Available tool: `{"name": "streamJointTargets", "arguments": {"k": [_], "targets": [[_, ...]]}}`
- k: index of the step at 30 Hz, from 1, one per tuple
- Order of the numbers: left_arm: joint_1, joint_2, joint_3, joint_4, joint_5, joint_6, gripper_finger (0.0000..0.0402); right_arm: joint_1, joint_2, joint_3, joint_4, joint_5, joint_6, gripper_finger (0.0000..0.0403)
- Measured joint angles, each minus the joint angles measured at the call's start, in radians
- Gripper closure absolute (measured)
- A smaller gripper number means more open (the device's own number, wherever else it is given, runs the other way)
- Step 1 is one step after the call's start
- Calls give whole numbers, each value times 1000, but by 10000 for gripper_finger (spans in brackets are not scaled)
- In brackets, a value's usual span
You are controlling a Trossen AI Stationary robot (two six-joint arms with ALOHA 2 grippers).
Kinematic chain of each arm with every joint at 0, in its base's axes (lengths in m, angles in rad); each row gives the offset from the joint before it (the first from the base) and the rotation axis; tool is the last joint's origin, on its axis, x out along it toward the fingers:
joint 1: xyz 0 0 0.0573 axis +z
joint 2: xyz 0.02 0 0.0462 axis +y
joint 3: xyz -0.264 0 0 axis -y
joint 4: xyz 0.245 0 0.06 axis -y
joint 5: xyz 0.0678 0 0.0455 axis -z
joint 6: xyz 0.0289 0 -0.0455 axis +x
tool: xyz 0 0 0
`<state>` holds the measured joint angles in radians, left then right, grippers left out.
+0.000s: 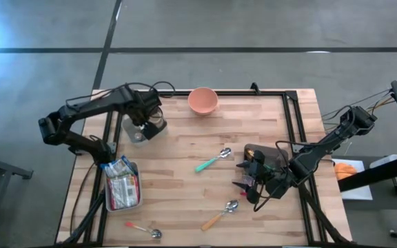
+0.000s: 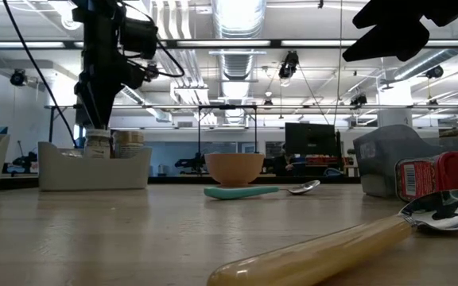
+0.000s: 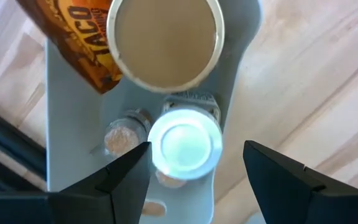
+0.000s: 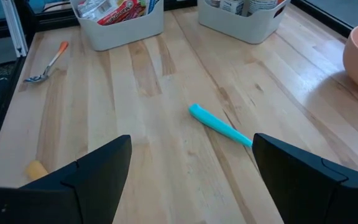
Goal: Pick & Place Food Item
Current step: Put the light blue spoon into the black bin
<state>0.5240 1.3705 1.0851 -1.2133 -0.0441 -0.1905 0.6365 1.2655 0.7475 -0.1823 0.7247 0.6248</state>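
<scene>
- The left gripper (image 3: pixel 194 171) is held over a grey bin (image 1: pixel 140 131) at the bench's (image 1: pixel 185 179) far left; its fingers (image 3: pixel 126 177) are spread, gripping nothing.
- A white-lidded jar (image 3: pixel 184 144) is seen directly below, inside the bin beside a larger can (image 3: pixel 165 40).
- The right gripper (image 4: pixel 191 165) is held open above the bench near a teal-handled spoon (image 4: pixel 219 126).

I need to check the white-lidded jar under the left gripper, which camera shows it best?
The left wrist view: the jar sits at the side of its bin between open fingers. The low view shows its side; in the high view the arm hides it; the right wrist view cuts off the tops of the jars in the bin.
</scene>
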Motion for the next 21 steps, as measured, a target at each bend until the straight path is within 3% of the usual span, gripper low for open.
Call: {"name": "streamJointTargets", "arguments": {"k": [6,12,21], "targets": [[0,0,62,-90,0,-1,146,0,0,0,0,0,0,69],[-46,-1,118,-91,34,-98,146,0,0,0,0,0,0,69],[-320,6,121,167,26,-183,146,0,0,0,0,-2,-4,69]]}}
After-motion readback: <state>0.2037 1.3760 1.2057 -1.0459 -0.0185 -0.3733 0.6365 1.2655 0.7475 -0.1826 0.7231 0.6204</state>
